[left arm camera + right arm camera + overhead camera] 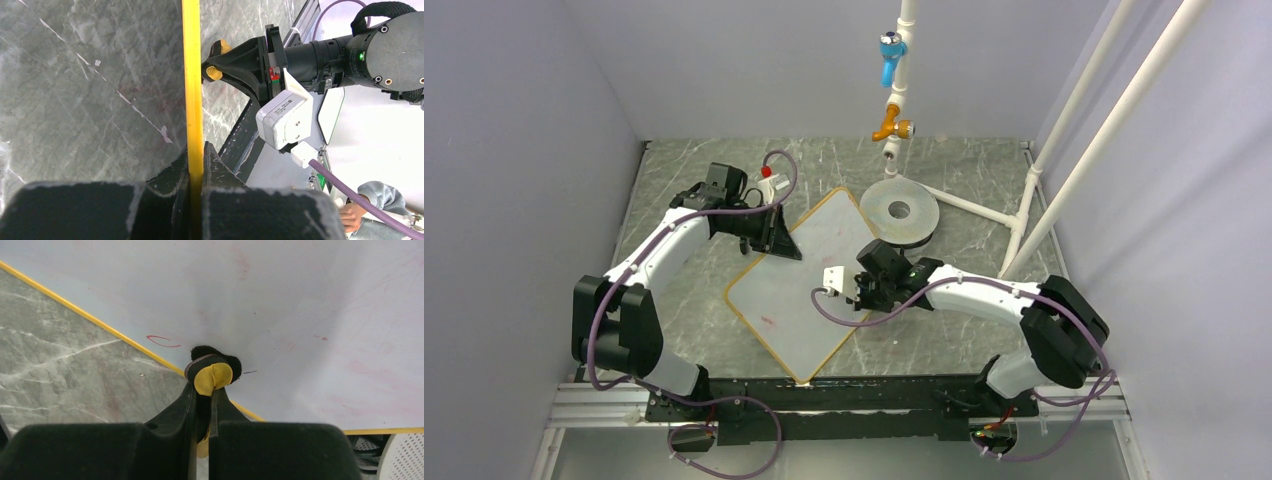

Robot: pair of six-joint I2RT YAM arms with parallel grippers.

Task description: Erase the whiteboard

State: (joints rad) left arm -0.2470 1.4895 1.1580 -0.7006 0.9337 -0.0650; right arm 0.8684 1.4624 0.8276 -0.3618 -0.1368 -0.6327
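The whiteboard (804,285) lies diagonally mid-table, white with a thin orange-yellow frame and faint red smudges. My left gripper (776,240) is shut on its far-left edge; in the left wrist view (196,155) the jaws pinch the yellow frame (192,90), seen edge-on. My right gripper (856,293) is shut on a small yellow-and-black eraser pad (212,375), pressed on the board (280,315) close to its frame. A short red stroke (162,341) shows just left of the pad. The right gripper also shows in the left wrist view (215,65).
A round grey disc (900,211) lies behind the board's right corner. A white pipe with a blue valve (891,55) and an orange valve (892,128) hangs above it. Slanted white pipes (1064,130) stand at right. A red-capped item (767,172) is mounted on the left arm's wrist.
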